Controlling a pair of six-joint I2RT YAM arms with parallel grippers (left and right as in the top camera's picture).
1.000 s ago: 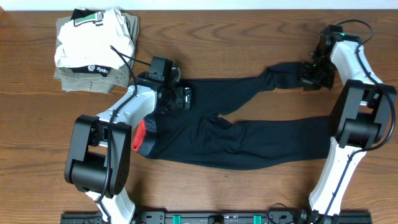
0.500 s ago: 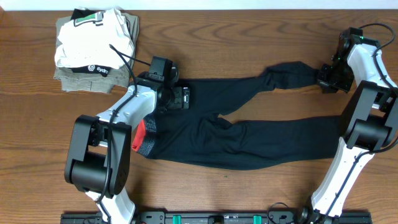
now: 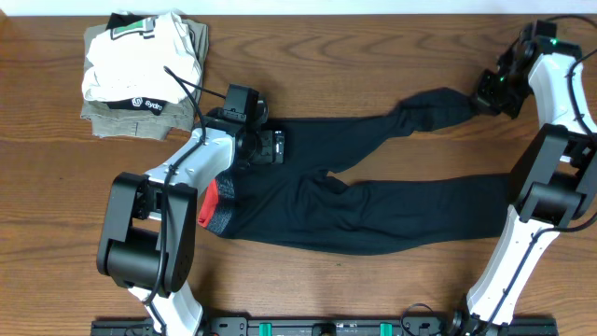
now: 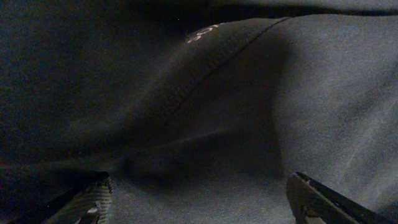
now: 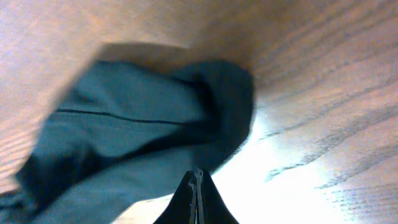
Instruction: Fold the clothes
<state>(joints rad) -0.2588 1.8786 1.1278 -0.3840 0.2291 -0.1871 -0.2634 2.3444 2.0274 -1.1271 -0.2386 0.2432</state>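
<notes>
dark pant leg (image 5: 143, 130) end bunched on the wooden worktop (image 5: 311, 74), rounded tip pointing up-right, rest trailing off lower left. thin seam running across the fabric. gripper (image 5: 197, 180) at bottom centre, fingers pressed flat together, tips right at the cloth's lower edge; can't tell if fabric is pinched. strong glare on the wood just right of it.

Wooden table (image 3: 354, 47), stack of folded white and khaki garments (image 3: 140, 70) at far-left corner

Robotics lab workbench: white-and-black left arm (image 3: 187, 166) and right arm (image 3: 560, 89) rise from a black rail (image 3: 326, 328) along a wood-grain tabletop (image 3: 354, 56), cables (image 3: 183, 91) exposed, beside folded garments (image 3: 140, 70) and black pants (image 3: 373, 210).
</notes>
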